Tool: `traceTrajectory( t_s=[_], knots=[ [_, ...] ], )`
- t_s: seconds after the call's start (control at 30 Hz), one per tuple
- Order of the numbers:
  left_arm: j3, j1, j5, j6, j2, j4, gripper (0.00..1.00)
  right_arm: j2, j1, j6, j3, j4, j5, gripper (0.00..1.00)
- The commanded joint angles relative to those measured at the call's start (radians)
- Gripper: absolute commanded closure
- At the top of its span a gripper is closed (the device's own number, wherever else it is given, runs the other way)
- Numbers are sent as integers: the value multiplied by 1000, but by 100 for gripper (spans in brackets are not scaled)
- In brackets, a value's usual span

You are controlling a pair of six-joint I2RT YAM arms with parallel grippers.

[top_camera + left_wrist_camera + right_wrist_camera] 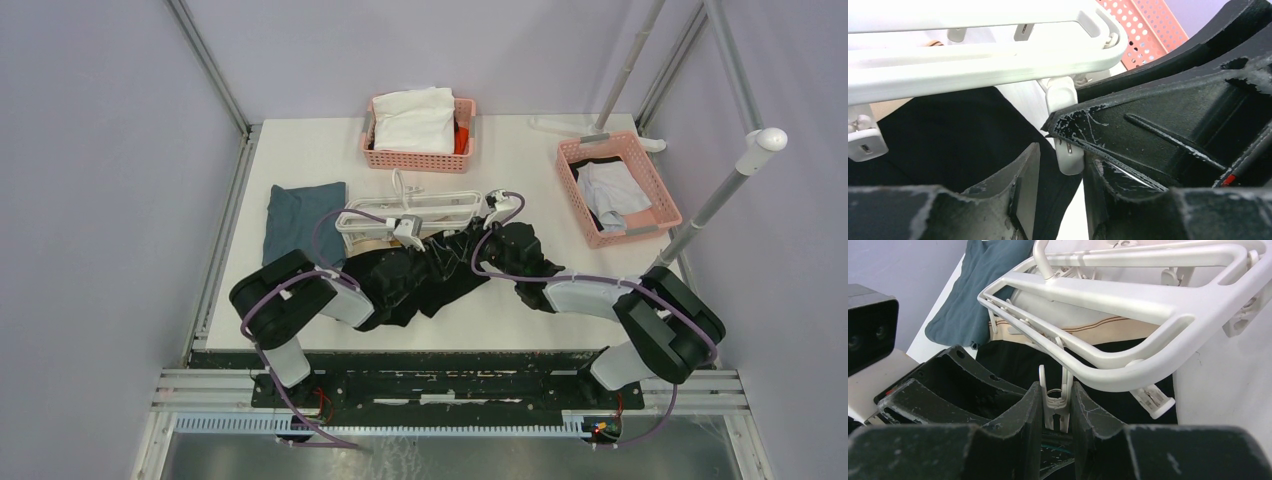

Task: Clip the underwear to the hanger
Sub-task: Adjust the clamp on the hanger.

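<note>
The white hanger (410, 212) lies flat mid-table, its near rail over the black underwear (420, 280), whose tan waistband (1098, 327) shows under the frame. In the right wrist view my right gripper (1055, 387) is shut on a white clip (1054, 402) hanging from the near rail, one finger pressing each side. My left gripper (1062, 156) stands open beside it, jaws apart, with the same white clip at the gap and the black underwear (948, 135) beyond. The right gripper's black fingers (1173, 125) fill the bottom of that view. From above, both grippers (408, 238) (465, 236) meet at the rail.
A folded blue-grey cloth (303, 218) lies left of the hanger. A pink basket (372, 155) with a white garment stands at the back. Another pink basket (580, 205) sits at the right, next to a slanted pole (720, 195).
</note>
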Motion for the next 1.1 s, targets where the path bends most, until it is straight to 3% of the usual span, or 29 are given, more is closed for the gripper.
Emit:
traceTrajectory(
  t_s=[0.0, 0.1, 0.23, 0.33, 0.47, 0.57, 1.07],
  knots=[
    [24, -1, -59, 0, 3, 91, 60, -49, 14, 21, 15, 74, -25, 87],
    [6, -1, -66, 7, -2, 120, 71, -51, 16, 24, 1, 74, -27, 87],
    [-24, -2, -46, 28, 5, 178, 96, -58, 18, 24, -26, 75, -11, 86],
    [-44, -1, -34, 44, 10, 198, 97, -75, 17, 31, -46, 67, 31, 77],
    [-68, -2, -28, 46, 25, 238, 97, -106, 18, 40, -54, 42, 87, 53],
    [-78, -1, -19, 44, 38, 265, 97, -125, 17, 61, -57, 36, 135, 44],
    [-63, -2, 9, 37, 67, 260, 97, -115, 17, 112, 2, -46, 87, 43]
  ],
)
